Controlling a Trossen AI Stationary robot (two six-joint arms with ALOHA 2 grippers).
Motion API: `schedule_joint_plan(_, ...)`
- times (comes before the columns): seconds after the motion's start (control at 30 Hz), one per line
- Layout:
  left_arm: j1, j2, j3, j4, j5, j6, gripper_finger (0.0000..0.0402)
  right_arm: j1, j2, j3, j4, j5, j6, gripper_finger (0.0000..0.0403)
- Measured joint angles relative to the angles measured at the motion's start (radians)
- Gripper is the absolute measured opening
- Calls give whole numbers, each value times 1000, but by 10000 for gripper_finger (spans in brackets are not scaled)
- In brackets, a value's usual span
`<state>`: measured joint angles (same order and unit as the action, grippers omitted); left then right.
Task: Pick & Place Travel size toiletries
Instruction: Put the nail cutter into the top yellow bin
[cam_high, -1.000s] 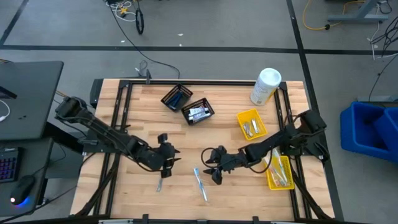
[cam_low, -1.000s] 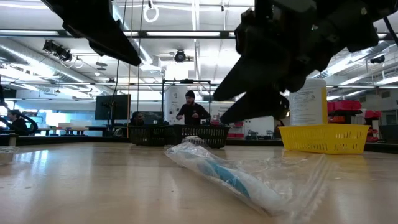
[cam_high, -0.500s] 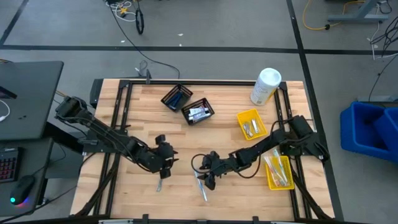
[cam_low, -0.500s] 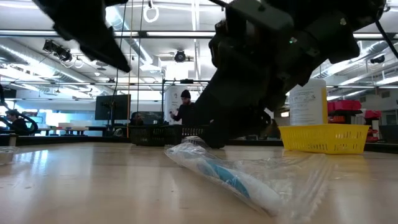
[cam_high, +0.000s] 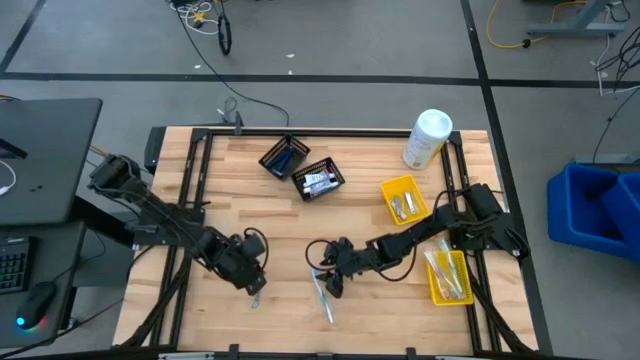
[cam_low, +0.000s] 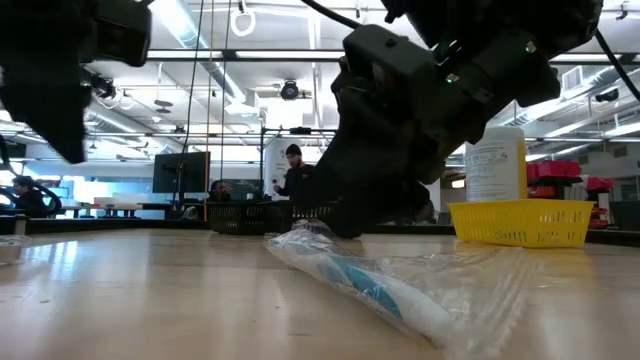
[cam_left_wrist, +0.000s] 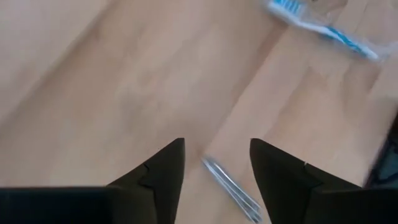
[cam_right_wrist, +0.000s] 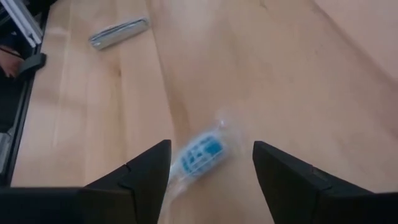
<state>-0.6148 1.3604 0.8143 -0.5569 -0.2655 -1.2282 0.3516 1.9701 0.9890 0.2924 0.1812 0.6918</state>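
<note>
Right gripper (cam_right_wrist: 211, 163): fingers (cam_right_wrist: 142, 167) spread, nothing between them; in the right wrist view the head of the wrapped blue-white toothbrush (cam_right_wrist: 200, 154) lies in the gap, not touched by either finger. In the high view this gripper (cam_high: 330, 284) sits low at about 6 o'clock of the wooden surface (cam_high: 370, 170), over the upper end of the toothbrush (cam_high: 323, 299), which lies in clear wrap pointing toward the near edge. The low view shows the same toothbrush (cam_low: 372, 284) flat on the surface with the dark bulk of the right gripper (cam_low: 345, 222) just behind it.

Left gripper (cam_left_wrist: 216, 163): fingers (cam_left_wrist: 163, 167) spread, holding nothing; the small silver piece (cam_left_wrist: 231, 189) lies on the surface between and just ahead of them. In the high view the left gripper (cam_high: 254, 282) is at about 7 o'clock of the surface, with the silver piece (cam_high: 255, 298) just beside it toward the near edge.

Outward: two black mesh baskets (cam_high: 301, 168) stand at about 11 to 12 o'clock, holding dark and white items. A white canister (cam_high: 427, 138) stands at about 1 o'clock. One yellow bin (cam_high: 404, 199) sits at about 3 o'clock with silver pieces in it; a second yellow bin (cam_high: 449, 277) sits at about 4 o'clock with pale items in it.

A person (cam_low: 294, 180) stands in the room beyond.
</note>
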Motion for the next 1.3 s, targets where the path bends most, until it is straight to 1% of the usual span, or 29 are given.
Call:
schedule_joint_plan(0.13,-44,36,0,-2,32,-128,209,-1,0,0,3,0,-1,233)
schedule_joint_plan(0.23,-64,110,1,13,108,-206,214,0,0,0,2,0,-17,236)
schedule_joint_plan(0.37,-87,216,7,53,166,-200,215,-1,0,0,3,0,-45,243)
schedule_joint_plan(0.5,-91,262,11,150,177,-200,215,-5,-1,0,3,0,-53,250)
schedule_joint_plan(0.67,-91,253,9,147,171,-208,215,-16,-1,-1,4,-1,-53,254)
schedule_joint_plan(0.87,-90,242,9,155,176,-205,215,-31,-1,-1,4,-2,-53,240)
schedule_joint_plan(1.03,-88,244,10,233,154,-208,215,-38,-1,-1,4,-22,-53,233)
schedule_joint_plan(1.1,-88,258,10,267,107,-206,215,-38,-1,-1,5,-29,-60,231)
schedule_joint_plan(1.17,-92,275,10,292,87,-205,215,-38,-1,-1,4,-29,-77,230)
schedule_joint_plan(1.3,-94,330,14,281,128,-216,215,-38,-1,-1,4,-29,-100,229)
